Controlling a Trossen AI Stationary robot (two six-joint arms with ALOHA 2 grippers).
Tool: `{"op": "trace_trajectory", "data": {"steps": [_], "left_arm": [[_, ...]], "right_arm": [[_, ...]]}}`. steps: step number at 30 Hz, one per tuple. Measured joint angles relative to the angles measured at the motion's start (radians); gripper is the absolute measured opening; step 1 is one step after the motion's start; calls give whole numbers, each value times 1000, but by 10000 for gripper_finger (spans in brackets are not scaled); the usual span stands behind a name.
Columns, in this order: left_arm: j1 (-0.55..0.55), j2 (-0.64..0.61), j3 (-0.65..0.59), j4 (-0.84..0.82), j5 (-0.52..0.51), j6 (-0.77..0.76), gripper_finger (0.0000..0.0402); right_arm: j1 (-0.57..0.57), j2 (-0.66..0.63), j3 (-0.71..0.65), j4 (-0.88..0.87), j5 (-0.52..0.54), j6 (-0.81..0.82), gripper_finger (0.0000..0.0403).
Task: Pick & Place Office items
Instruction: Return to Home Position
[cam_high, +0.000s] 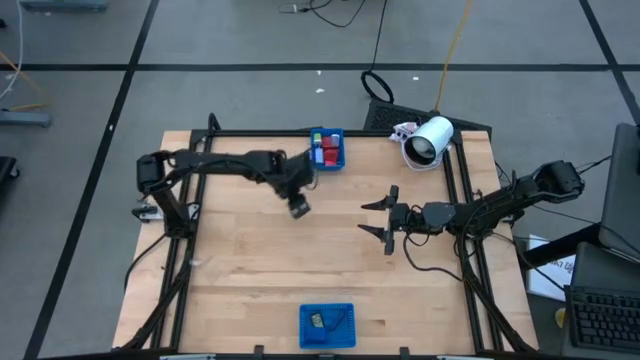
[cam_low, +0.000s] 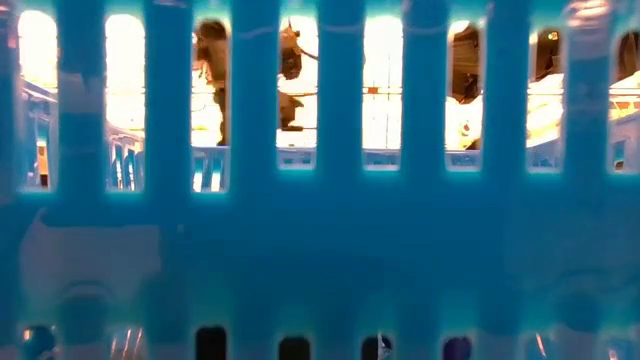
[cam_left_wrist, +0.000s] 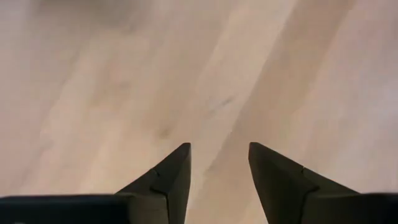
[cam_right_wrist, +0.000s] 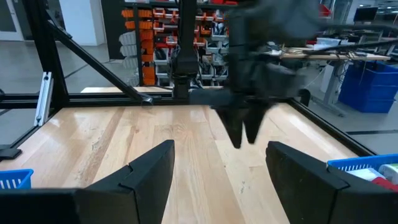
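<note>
High view, wooden table (cam_high: 250, 270) (black-framed), grey floor (cam_high: 80, 110), office items (cam_high: 322, 150) in blue bin (cam_high: 340, 138)

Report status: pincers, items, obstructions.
Left pincer open, empty, over table. Right pincer open, empty. Items in far bin and near bin. Nothing obstructing.

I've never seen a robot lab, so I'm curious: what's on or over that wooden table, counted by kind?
Blue bins: 2 (top bin, bottom bin)
Robot grippers: 2 (left gripper, right gripper)
White cylindrical device: 1
Total: 5
Not counted: small pieces in the bins, too tiny to tell.
</note>
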Motion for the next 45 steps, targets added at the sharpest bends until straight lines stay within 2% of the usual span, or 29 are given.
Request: {"op": "trace_trajectory", "data": {"steps": [3, 6, 8, 10, 14, 21, 25, 31, 37, 45], "left_arm": [[-96, -80, -86, 50, -208, -41, 155], [-198, -213, -245, 280, -329, -65, 152], [-242, -317, -378, 454, -331, -57, 155], [-275, -429, -503, 606, -283, -36, 159], [-312, -660, -702, 737, -220, -43, 172], [-311, -1111, -866, 597, -225, 66, 192], [-311, -1305, -908, 567, -235, 35, 202], [-311, -1548, -946, 577, -238, 102, 208], [-311, -1718, -1047, 721, -235, 114, 197], [-311, -1725, -1208, 903, -236, 115, 178]], "right_arm": [[0, 0, 0, 1, 0, 0, 242], [0, 0, 0, 0, 0, 0, 242], [0, 0, 0, 1, 0, 0, 242], [0, 0, 0, 0, 0, 0, 242], [-2, 0, 0, 0, 0, -1, 242], [-13, 0, 0, -1, 1, 0, 242], [-13, 0, 0, -1, -3, 10, 242], [-13, 0, 0, -3, -2, 9, 242], [-13, 0, 0, -2, -2, 8, 242], [-13, 0, 0, 0, -3, 15, 242]]}}
